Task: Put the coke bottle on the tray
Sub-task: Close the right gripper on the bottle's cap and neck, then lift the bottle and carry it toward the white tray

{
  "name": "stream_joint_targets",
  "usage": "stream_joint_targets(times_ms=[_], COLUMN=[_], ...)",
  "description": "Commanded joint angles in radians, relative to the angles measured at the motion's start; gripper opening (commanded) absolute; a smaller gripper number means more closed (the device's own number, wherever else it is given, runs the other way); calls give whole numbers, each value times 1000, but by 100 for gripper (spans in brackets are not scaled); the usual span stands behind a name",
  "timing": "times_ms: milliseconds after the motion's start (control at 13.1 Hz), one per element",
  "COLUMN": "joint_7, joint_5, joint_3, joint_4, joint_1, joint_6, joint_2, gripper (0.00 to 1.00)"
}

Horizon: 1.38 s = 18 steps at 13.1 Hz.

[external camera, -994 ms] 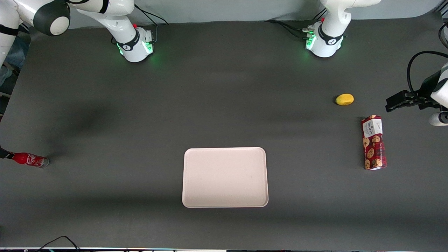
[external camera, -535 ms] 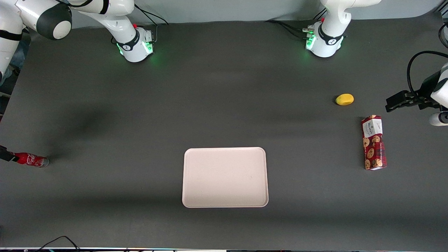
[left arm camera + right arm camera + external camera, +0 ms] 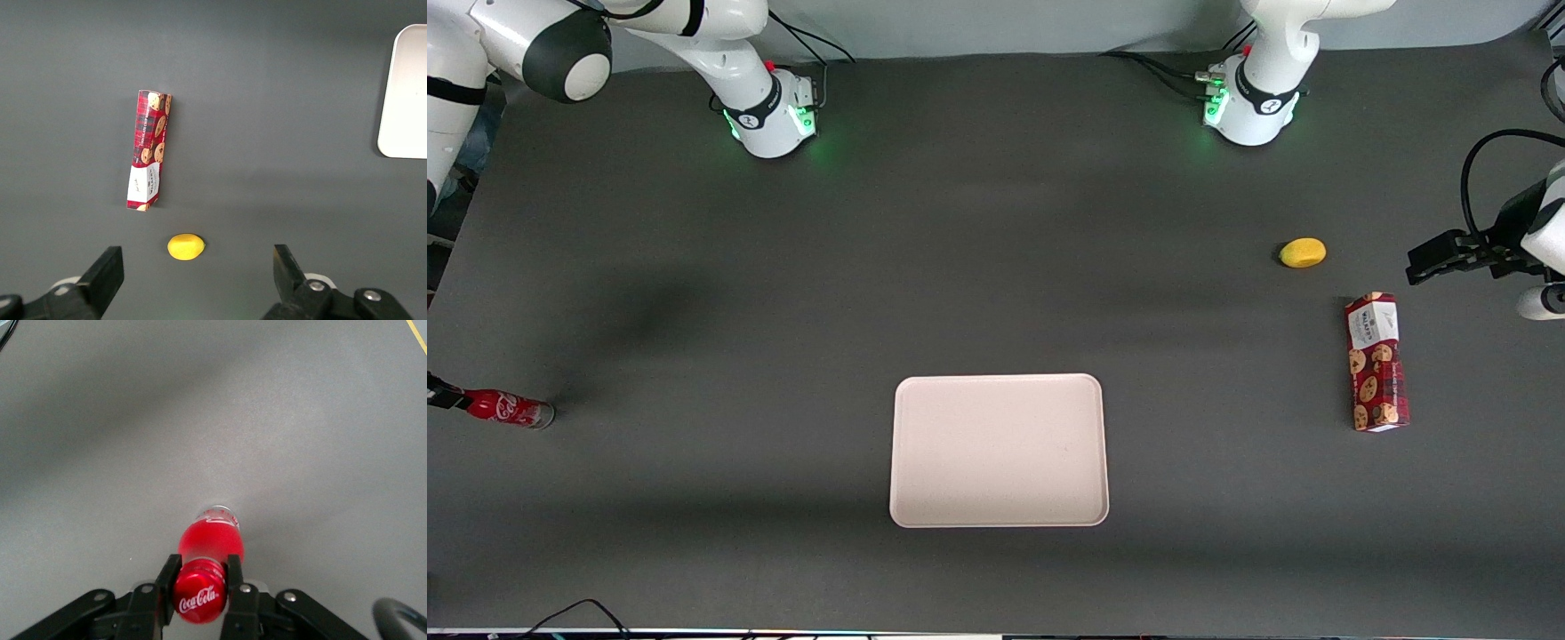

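The coke bottle (image 3: 507,409), small and red with white script and a silvery base, is at the working arm's end of the table, far sideways from the tray (image 3: 1000,449). My right gripper (image 3: 443,394) is at its cap end, mostly out of the front view. In the right wrist view the gripper (image 3: 200,577) has its black fingers (image 3: 167,577) pressed against both sides of the bottle's red cap (image 3: 199,595), with the bottle's body (image 3: 210,540) pointing down at the grey table. The pale pinkish-white tray is bare; its edge shows in the left wrist view (image 3: 407,93).
A red patterned cookie box (image 3: 1376,363) and a yellow lemon (image 3: 1303,252) lie toward the parked arm's end of the table; both also show in the left wrist view, box (image 3: 148,159) and lemon (image 3: 185,246). Cables lie at the table's near edge (image 3: 574,613).
The gripper and bottle have shifted only slightly; the bottle's base has crept a little toward the tray. The working arm's elbow has moved a bit. Nothing else moved.
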<state>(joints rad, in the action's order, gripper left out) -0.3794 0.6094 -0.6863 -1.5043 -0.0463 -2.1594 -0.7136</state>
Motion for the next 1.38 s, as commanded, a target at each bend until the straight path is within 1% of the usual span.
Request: stream_joint_targets(times_ms=[0, 153, 229, 382, 535, 688, 841, 994, 1070, 1299], joint_7=[-12, 7, 36, 146, 209, 285, 367, 375, 419, 629], joint_5=[27, 6, -40, -170, -275, -400, -488, -501, -501, -504], joint_3=[-9, -19, -22, -21, -21, -3, 5, 40, 83, 282], joint_4=[22, 26, 26, 26, 26, 27, 16, 15, 15, 15], joint_1=[16, 38, 43, 63, 78, 85, 108, 115, 117, 115], joint_6=[-2, 15, 39, 104, 194, 300, 400, 455, 493, 559], joint_2=[-15, 9, 44, 149, 265, 400, 515, 563, 588, 638], gripper=[0, 0, 0, 0, 0, 0, 0, 0, 0, 0])
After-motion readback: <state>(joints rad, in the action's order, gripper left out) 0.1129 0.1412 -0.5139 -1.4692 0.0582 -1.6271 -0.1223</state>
